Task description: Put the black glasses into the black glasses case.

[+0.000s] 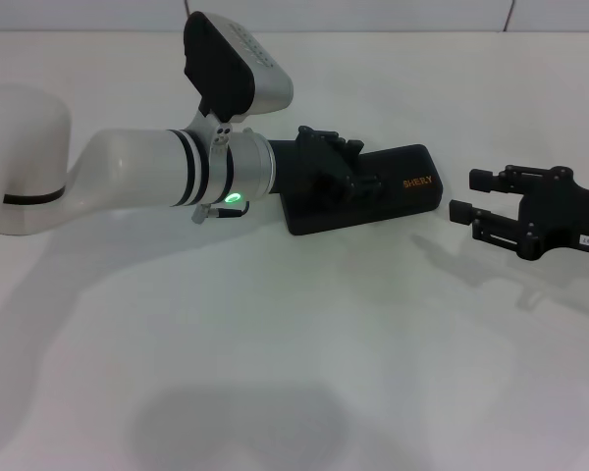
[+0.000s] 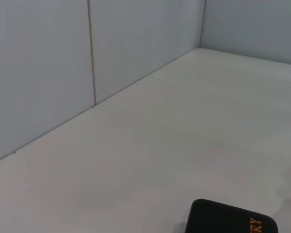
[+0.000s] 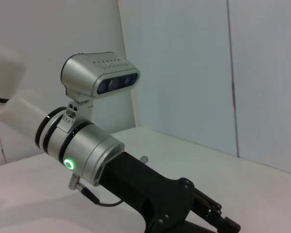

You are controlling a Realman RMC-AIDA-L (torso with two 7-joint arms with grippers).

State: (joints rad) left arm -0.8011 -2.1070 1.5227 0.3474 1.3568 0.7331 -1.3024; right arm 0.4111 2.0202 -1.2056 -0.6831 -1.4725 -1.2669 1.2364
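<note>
A white table (image 1: pixel 304 353) fills the head view, with pale wall panels (image 2: pixel 39 73) behind it. The left arm (image 1: pixel 137 182) reaches in from the left, stretched almost level across the table, its silver wrist showing a small green light (image 1: pixel 234 198) and carrying a camera block (image 1: pixel 231 64) on top. Its left claw (image 1: pixel 339 162) lies over the left end of the black glasses case (image 1: pixel 402 182), touching or just above the lid; black against black, so I cannot tell whether the fingers are spread or closed.

The case lies shut on the table near the middle, its long axis running left to right and tilted slightly, the right end farther back. Orange lettering (image 1: pixel 417 183) sits near its right end. The left wrist view shows only one rounded end of the case with that lettering. The glasses are not visible in any view.

The right claw (image 1: pixel 471 194) hovers clear of the table at the right, just beside the case's right end but apart from it, pointing left toward it. Its two fingers are spread apart and hold nothing.
</note>
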